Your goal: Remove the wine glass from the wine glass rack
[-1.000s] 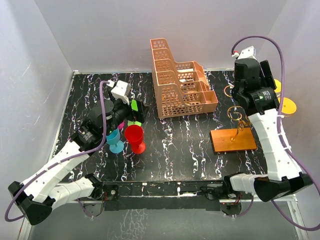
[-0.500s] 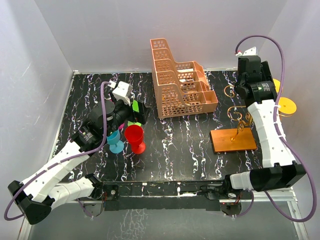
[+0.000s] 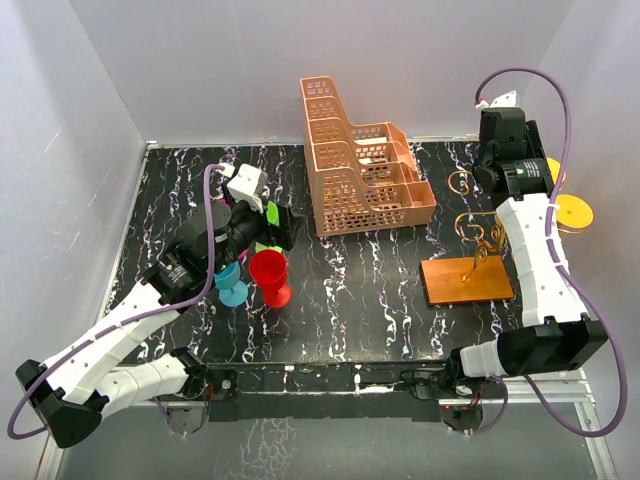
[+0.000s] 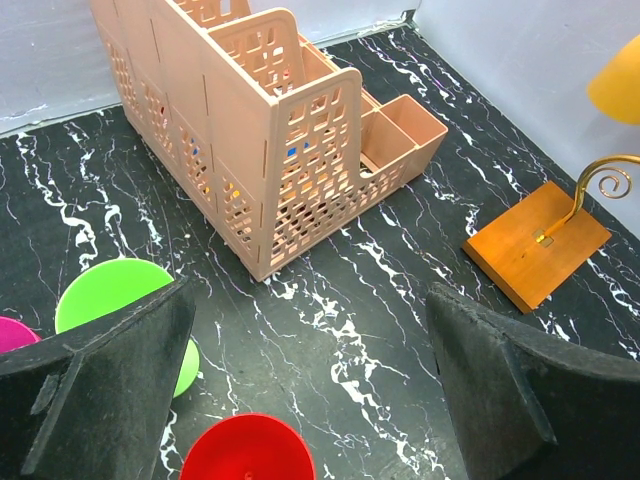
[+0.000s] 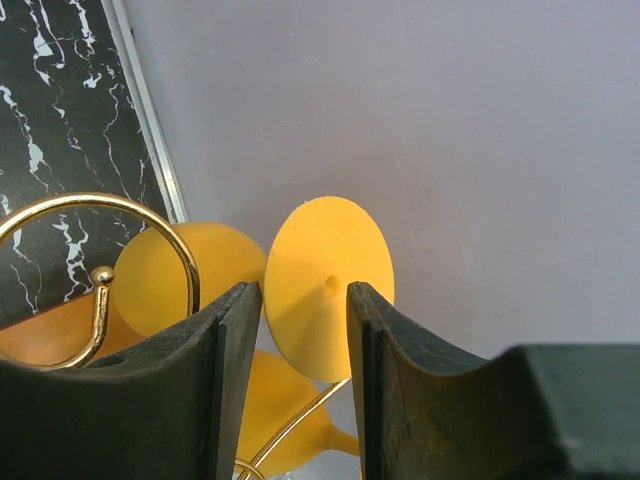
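The wine glass rack has an orange-brown base [image 3: 466, 281] and a gold wire stem [image 3: 480, 250] with curled hooks. It also shows in the left wrist view [image 4: 537, 245]. Yellow wine glasses [image 3: 574, 212] hang at its right side, near the wall. In the right wrist view my right gripper [image 5: 305, 330] is open a little, with a yellow glass's round foot [image 5: 330, 285] just past its fingertips and apart from the pads. A yellow bowl [image 5: 165, 275] hangs behind a gold hook [image 5: 100, 210]. From above, the right gripper's fingers are hidden under its wrist [image 3: 505, 160]. My left gripper [image 4: 310, 390] is open and empty at the left.
A peach lattice basket [image 3: 360, 165] stands at the back middle. A red glass [image 3: 270, 272], a blue glass [image 3: 230, 282] and a green one [image 4: 110, 295] stand by the left gripper [image 3: 272, 226]. The right wall is close behind the yellow glasses.
My right wrist has swung back and to the right, toward the yellow glasses by the wall. The left arm has barely moved.
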Robot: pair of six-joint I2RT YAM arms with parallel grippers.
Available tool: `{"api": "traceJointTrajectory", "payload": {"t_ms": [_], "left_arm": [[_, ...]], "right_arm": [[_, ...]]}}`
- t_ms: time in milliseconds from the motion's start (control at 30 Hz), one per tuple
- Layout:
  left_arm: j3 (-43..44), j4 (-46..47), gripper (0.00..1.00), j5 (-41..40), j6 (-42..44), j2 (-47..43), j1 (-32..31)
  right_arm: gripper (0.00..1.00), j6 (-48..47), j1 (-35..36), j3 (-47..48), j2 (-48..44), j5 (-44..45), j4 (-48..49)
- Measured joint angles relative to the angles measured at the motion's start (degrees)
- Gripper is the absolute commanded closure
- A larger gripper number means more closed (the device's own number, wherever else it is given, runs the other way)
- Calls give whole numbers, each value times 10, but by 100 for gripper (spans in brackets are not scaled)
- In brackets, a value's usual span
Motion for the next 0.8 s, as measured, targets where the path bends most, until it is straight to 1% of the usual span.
{"api": "traceJointTrajectory", "payload": {"t_ms": [100, 233, 300, 633, 800], "left_arm": [[0, 0, 3, 0, 1, 1, 0], [0, 0, 3, 0, 1, 3, 0], [0, 0, 3, -1, 1, 3, 0], [0, 0, 3, -2, 1, 3, -4], [0, -1, 3, -2, 1, 4, -10]], "right_arm": [[61, 0, -4, 0, 0, 0, 2], [70, -3, -4, 0, 2, 2, 4], [77, -4, -4, 0, 3, 3, 4], [88, -18, -4, 0, 3, 16, 10], [92, -30, -4, 5, 3, 23, 16]]}}
